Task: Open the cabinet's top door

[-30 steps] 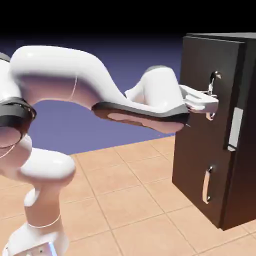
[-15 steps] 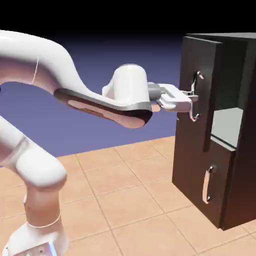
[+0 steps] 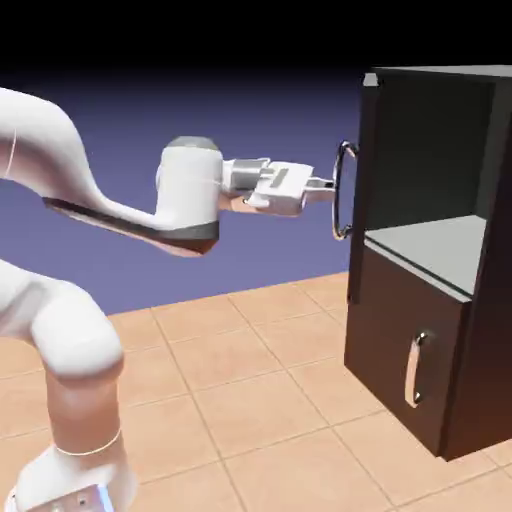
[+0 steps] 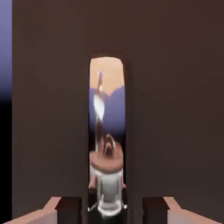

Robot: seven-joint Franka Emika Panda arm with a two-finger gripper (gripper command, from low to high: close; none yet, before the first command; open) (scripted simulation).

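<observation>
The dark brown cabinet (image 3: 478, 360) stands at the right of the exterior view. Its top door (image 3: 366, 170) is swung wide open and shows edge-on, baring the upper compartment and a grey shelf (image 3: 440, 245). The door's curved silver handle (image 3: 343, 192) points toward the arm. My gripper (image 3: 328, 185) reaches level to that handle. In the hand view the door panel (image 4: 175, 109) fills the picture, and the shiny handle (image 4: 107, 131) runs up between my gripper (image 4: 112, 211). Both fingertips (image 4: 70, 209) stand slightly apart from it, with a thin dark gap on each side.
The shorter bottom door (image 3: 400, 340) is shut, with its small silver handle (image 3: 415, 368). The tan tiled floor (image 3: 250, 400) spreads in front of the cabinet. My white arm (image 3: 60, 330) rises at the exterior view's left.
The top door has swung from barely ajar to wide open as my hand drew back to the left with the handle. The fingers have eased slightly off the handle.
</observation>
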